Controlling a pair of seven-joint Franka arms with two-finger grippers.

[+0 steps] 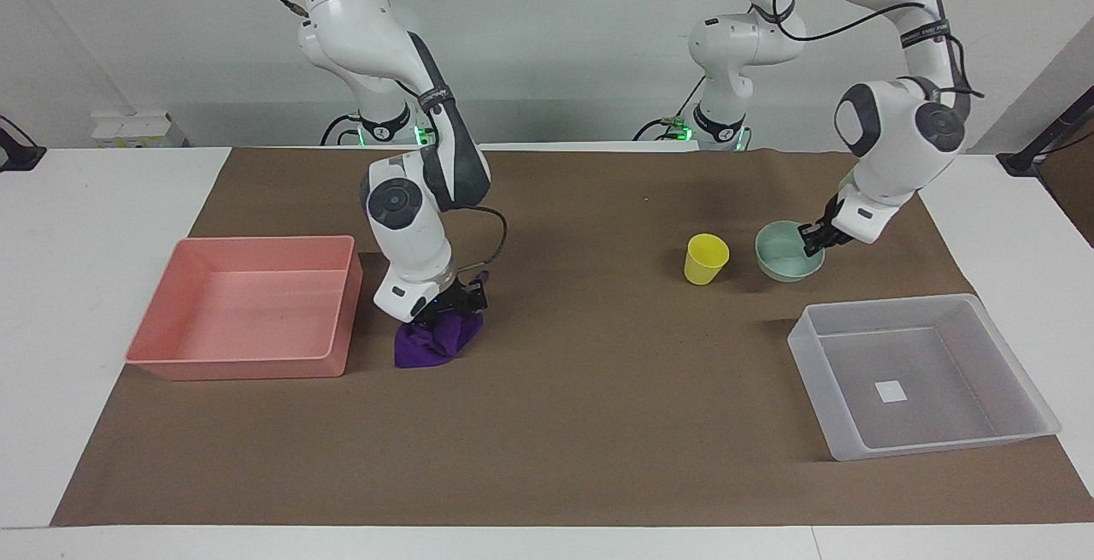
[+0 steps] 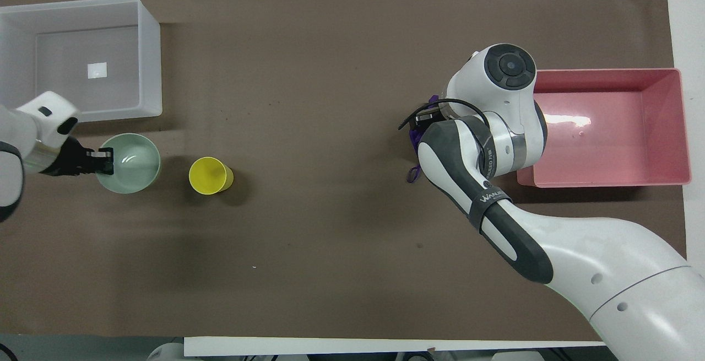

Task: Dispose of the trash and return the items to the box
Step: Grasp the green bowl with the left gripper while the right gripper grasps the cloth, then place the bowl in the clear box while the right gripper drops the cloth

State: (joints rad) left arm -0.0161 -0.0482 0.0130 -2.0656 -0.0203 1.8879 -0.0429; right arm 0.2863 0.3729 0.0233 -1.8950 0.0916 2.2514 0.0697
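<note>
Counted out, the table holds two trays, one cup, one bowl and one cloth, with two arms working over a brown paper sheet [image 1: 598, 423].

One purple cloth [image 1: 427, 344] lies crumpled and soft just beside the pink tray [image 1: 248, 363], on the side toward the left arm's end. Its small loop [image 2: 412, 173] pokes out nearer the robots. The right gripper [image 1: 449, 302] is pressed down onto the top of the cloth; its fingers sink into the folds and I cannot tell whether they have closed. From overhead the arm's wrist covers nearly all of the fabric.

One pink tray, opaque, rectangular and smooth-walled, sits at the right arm's end of the table.

One yellow cup [image 1: 706, 258], plastic and tapered, stands upright near the left arm's end. Beside it, closer still to that end, is one mint green bowl [image 1: 785, 254], round, shallow and glossy. The left gripper [image 1: 812, 240] pinches the bowl's rim on the side away from the cup, one finger inside and one outside, closed on it. The bowl is lifted off the paper.

One clear tray [image 1: 1008, 436], translucent plastic with rounded corners, lies farther from the robots than the bowl. A single white square sticker [image 1: 890, 391] marks its floor.
</note>
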